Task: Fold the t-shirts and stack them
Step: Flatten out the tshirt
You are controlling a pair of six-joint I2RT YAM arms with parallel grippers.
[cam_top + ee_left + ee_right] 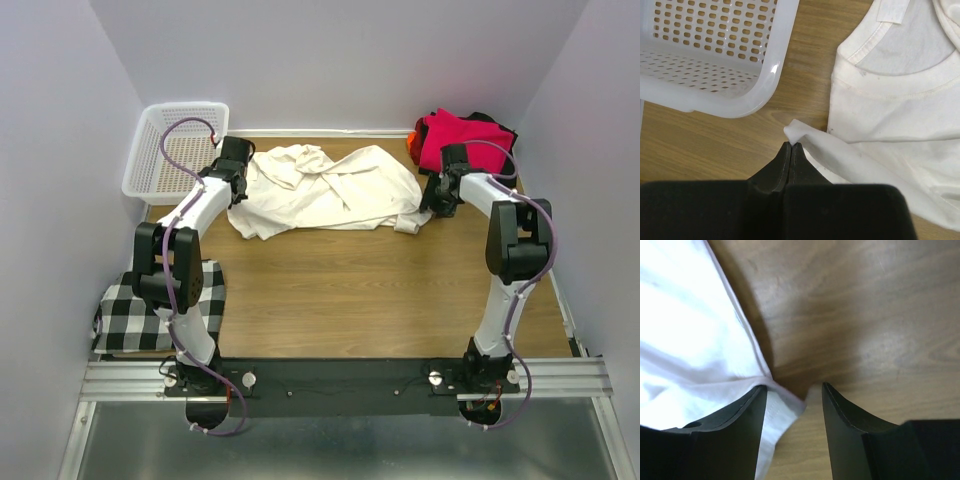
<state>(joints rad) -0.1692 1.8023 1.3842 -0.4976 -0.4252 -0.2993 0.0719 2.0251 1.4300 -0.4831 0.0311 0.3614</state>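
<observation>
Now: cream t-shirt [325, 190] crumpled; left gripper [791, 145] pinches corner, right gripper [793, 388] jaws apart.

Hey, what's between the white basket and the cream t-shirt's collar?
Bare wooden table separates the basket from the cream t-shirt in the left wrist view; the left hand pinches a shirt fold nearby.

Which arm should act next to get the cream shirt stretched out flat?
Right. The left gripper is shut on an edge of the cream shirt near the basket; the right gripper is open with a shirt corner between its jaws, so it probably needs to close.
</observation>
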